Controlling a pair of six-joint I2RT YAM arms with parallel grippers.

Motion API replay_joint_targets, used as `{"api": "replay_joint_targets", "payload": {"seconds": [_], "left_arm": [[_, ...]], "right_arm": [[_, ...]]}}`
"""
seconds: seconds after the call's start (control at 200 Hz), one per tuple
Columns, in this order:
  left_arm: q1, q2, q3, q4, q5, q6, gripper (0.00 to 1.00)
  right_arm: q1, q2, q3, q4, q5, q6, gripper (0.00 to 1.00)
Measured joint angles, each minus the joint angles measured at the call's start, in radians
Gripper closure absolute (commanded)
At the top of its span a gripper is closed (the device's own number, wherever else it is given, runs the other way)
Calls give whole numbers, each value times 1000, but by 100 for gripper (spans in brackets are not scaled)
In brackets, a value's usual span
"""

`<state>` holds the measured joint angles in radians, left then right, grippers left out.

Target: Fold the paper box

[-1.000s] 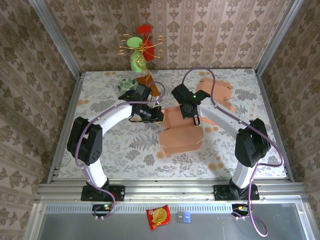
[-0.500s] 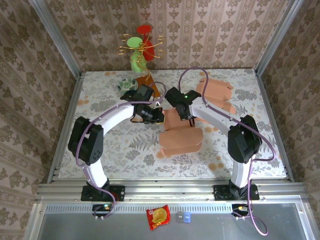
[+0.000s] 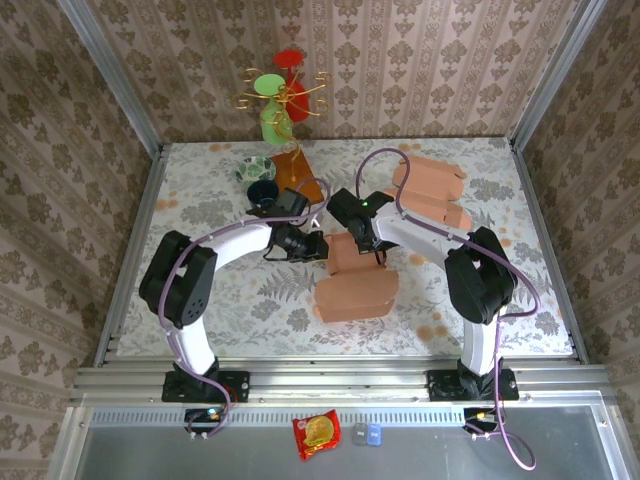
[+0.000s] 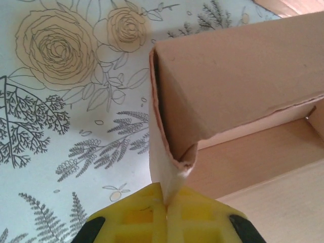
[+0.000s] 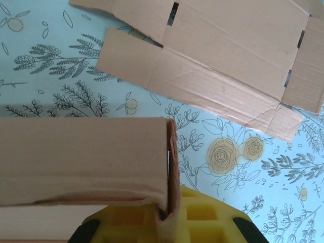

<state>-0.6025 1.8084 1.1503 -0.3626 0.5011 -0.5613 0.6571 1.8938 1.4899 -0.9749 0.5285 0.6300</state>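
Looking from above the worktop (image 3: 200, 290), I see a dark bowl (image 3: 262, 192) near the far side, just behind my left arm. My left claw (image 3: 316, 246) is at the left end of the paper box (image 3: 355, 292), which sits in the middle of the worktop between my two arms. In the left wrist view its yellow pads (image 4: 136, 220) are pressed together on a thin flap at the box's corner, and the cardboard edge runs down between them. The box is partly shaped there: a folded wall rises over an open inside. My right claw (image 3: 377, 250) is at the right end of the box's far wall. In the right wrist view its yellow fingertips (image 5: 202, 220) are clamped on the end of that upright wall. Further right, apart from the box, flat cardboard sheets (image 3: 432, 178) lie on the worktop.
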Motion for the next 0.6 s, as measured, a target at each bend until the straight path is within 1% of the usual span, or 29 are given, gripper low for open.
{"api": "replay_joint_targets", "payload": {"seconds": [0.22,0.415,0.51,0.6], "left_arm": [[-8,28,-12,69,-1,-20,84],[-19,44,-12,82,-6,-23,85],[-23,44,-12,80,-18,-23,87],[-29,44,-11,77,-37,-22,91]], "right_arm": [[0,0,-2,0,-7,4,100],[0,0,-2,0,-11,7,100],[0,0,-2,0,-11,7,100],[0,1,-2,-1,-12,7,100]]}}
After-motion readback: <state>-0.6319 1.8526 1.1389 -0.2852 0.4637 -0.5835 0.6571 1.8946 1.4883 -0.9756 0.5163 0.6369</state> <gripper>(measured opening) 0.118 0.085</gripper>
